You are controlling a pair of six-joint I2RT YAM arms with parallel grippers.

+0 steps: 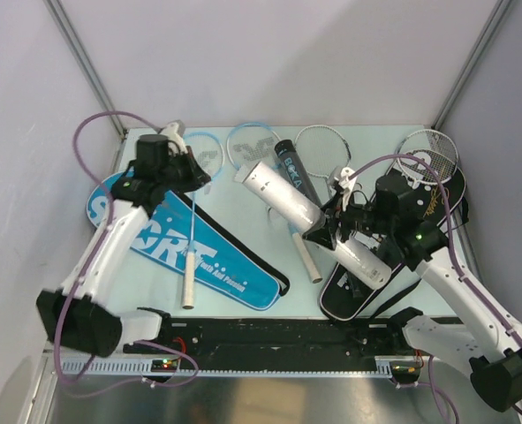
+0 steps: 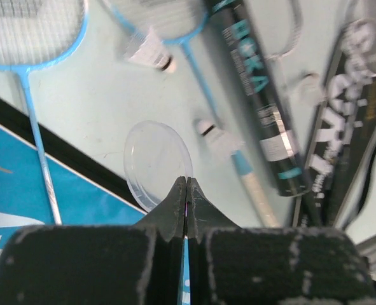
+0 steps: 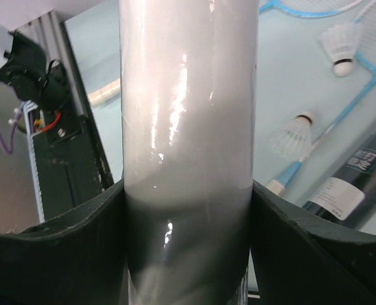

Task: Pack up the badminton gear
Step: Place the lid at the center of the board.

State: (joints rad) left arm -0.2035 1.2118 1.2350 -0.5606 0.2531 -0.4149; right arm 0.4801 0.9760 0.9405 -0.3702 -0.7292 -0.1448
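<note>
My right gripper is shut on the white tube, which slants above the table between its fingers. The black tube lies behind it. My left gripper is shut, and I see a clear round lid between its jaws. Its tips pinch the edge of the lid above the table. Two shuttlecocks lie near the blue racket shafts. The blue cover lies at the left with a racket across it. The black cover lies under the white tube.
Two light-blue racket heads and two silver ones lie along the back edge. A white racket handle lies mid-table. The black base rail runs along the near edge. Walls close the table on three sides.
</note>
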